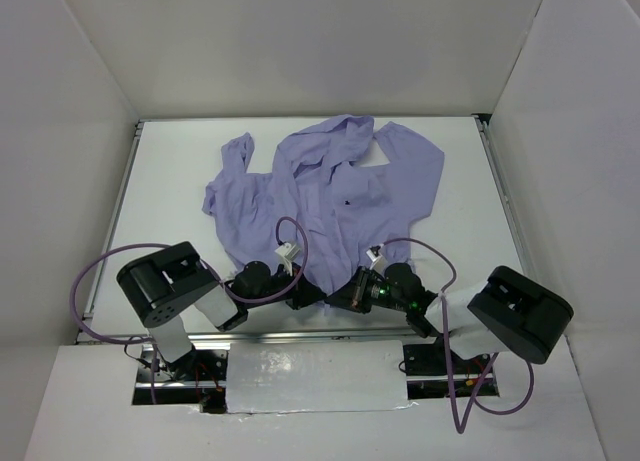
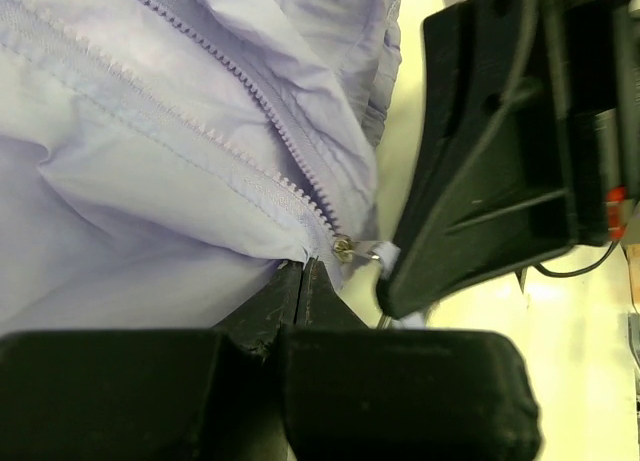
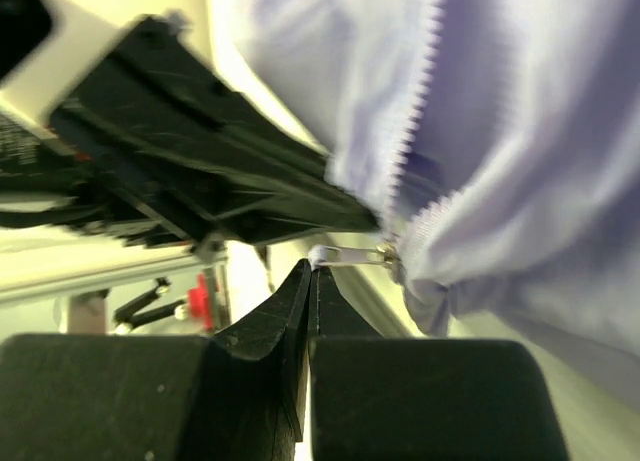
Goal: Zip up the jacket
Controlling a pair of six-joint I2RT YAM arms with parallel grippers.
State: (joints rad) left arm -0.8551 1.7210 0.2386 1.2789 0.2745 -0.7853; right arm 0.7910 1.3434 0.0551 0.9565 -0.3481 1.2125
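Lavender jacket shows one tiny dark chest mark, unreadable.

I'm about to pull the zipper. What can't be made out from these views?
- Top view: the zipper pull and the jacket hem's middle are hidden under the left hand and right hand.
- Left wrist view: the pull's end goes behind the right hand, so its grip is unclear.
- Right wrist view: the zipper teeth are blurred, so meshing cannot be told.
- Top view: the chest mark is too small to read.
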